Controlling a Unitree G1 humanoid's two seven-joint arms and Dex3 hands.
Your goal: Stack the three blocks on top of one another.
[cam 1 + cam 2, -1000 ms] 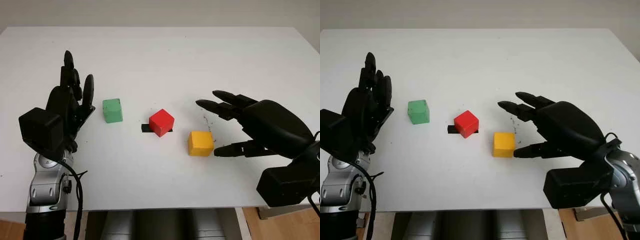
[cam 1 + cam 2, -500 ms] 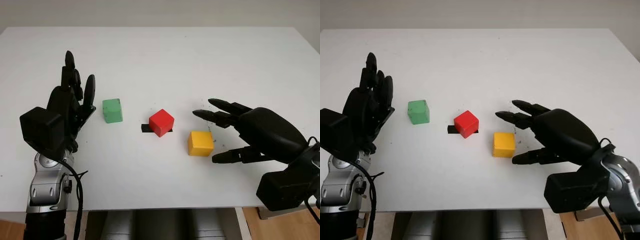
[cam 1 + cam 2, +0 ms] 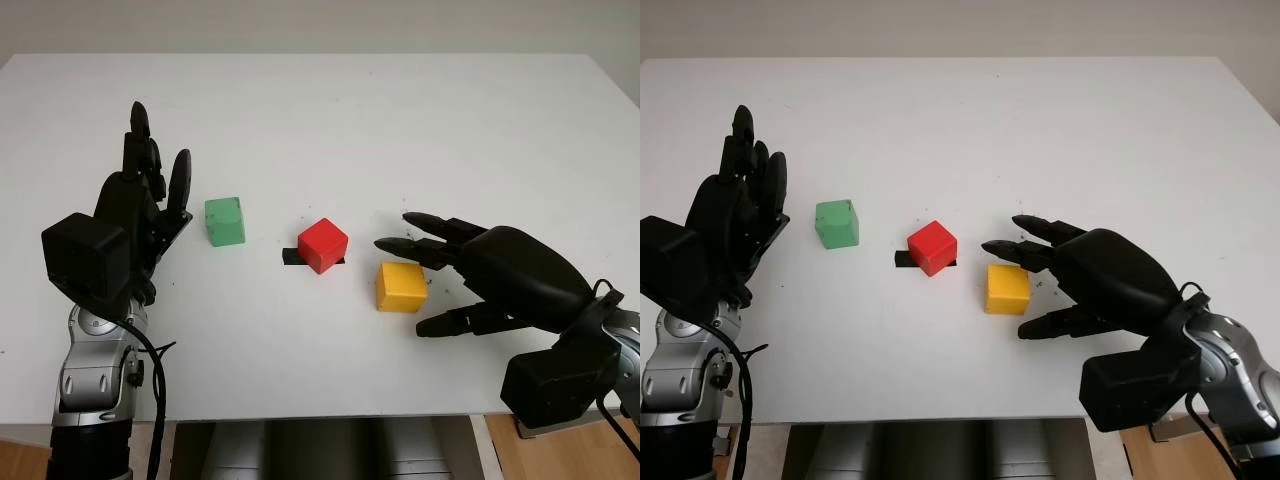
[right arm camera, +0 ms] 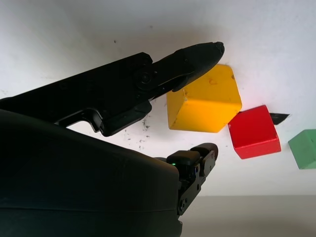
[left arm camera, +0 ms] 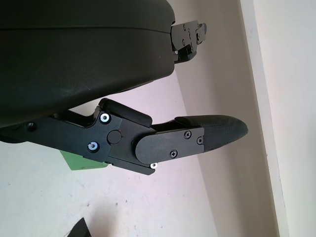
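I see a white table (image 3: 330,110) with three blocks lying separately in a loose row, none stacked yet. My right hand (image 3: 425,280) is open and holds nothing; its upper fingers (image 3: 415,245) reach over the far edge of the yellow block (image 3: 401,287) and its thumb sits at the near right corner, so the block lies just inside the grasp, toward the table's middle. The red block (image 3: 323,245) sits just beyond to the left, on a black strip (image 3: 292,257) (a likely obstacle when closing). The green block (image 3: 225,221) lies farther left, beside my raised, open left hand (image 3: 145,215).
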